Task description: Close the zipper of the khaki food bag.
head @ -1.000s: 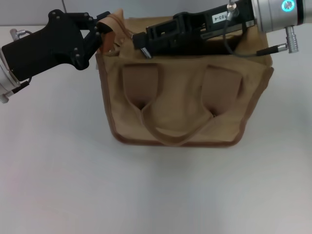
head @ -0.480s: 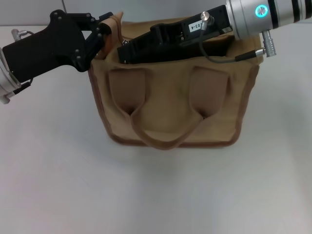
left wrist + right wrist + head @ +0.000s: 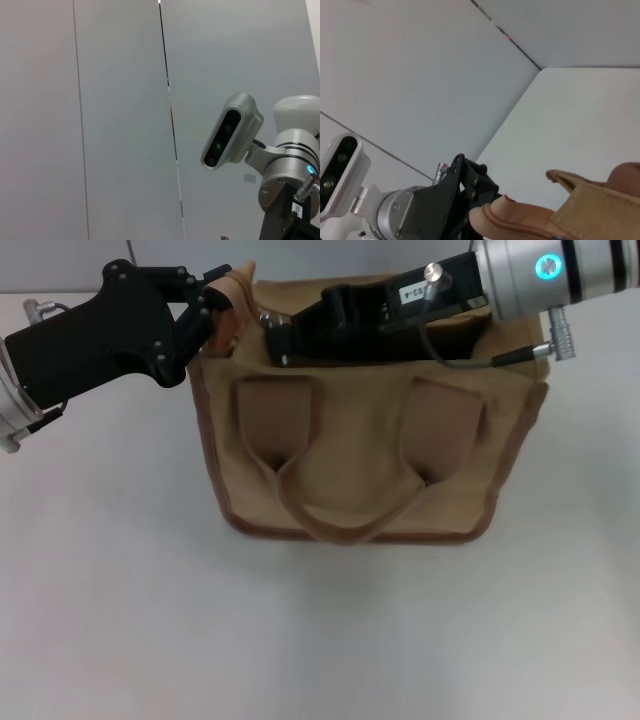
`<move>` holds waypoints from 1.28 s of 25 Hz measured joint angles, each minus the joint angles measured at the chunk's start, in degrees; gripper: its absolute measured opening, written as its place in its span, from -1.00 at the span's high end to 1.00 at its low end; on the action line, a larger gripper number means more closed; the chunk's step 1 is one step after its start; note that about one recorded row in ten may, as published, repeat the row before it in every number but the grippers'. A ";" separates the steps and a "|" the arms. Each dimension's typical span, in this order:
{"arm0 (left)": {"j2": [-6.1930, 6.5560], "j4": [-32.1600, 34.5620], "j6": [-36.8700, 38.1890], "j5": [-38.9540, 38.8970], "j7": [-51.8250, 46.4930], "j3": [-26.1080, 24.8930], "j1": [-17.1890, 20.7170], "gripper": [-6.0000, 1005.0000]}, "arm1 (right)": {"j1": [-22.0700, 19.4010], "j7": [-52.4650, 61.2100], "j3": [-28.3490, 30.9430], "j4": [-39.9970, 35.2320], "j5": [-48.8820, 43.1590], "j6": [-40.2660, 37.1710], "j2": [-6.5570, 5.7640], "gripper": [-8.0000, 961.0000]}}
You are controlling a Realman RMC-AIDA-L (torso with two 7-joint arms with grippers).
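Note:
The khaki food bag (image 3: 360,455) stands upright mid-table, one handle hanging down the near face. My left gripper (image 3: 213,312) is shut on the tan end tab at the bag's top left corner; the right wrist view shows this gripper (image 3: 470,212) pinching that tab beside the zipper (image 3: 517,226) track. My right gripper (image 3: 273,332) lies across the bag's top from the right, its tips close to the left end. It is shut on the small silver pull tab (image 3: 268,319). The arm hides the rest of the top.
White tabletop (image 3: 320,640) surrounds the bag, with a grey wall (image 3: 120,100) behind. The right arm's wrist camera (image 3: 230,130) shows in the left wrist view.
My right gripper slid left along the bag's top, then came back a little to the right. The bag shifted left and then partly back with it. My left gripper held still.

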 joint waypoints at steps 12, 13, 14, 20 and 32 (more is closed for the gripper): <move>0.00 0.00 -0.02 -0.34 -0.31 -0.17 0.05 0.95 | -4.01 2.66 0.03 -6.77 -2.50 0.03 0.18 0.99; 0.00 0.00 -0.02 -0.34 -0.31 -0.17 0.05 0.95 | -4.01 2.66 0.03 -6.77 -2.50 0.03 0.18 0.99; 0.00 0.00 -0.02 -0.43 -0.40 -0.10 0.09 0.95 | -5.22 4.20 0.03 -9.19 -3.77 0.04 0.18 0.99; 0.00 0.00 -0.02 -0.51 -0.49 -0.26 0.06 0.95 | -9.43 9.48 0.17 -16.91 -8.40 -0.80 0.09 0.99; 0.07 -0.10 -0.06 -0.68 -1.22 -0.52 0.54 0.95 | -17.26 10.25 11.30 -28.75 -15.90 -6.69 -0.28 0.99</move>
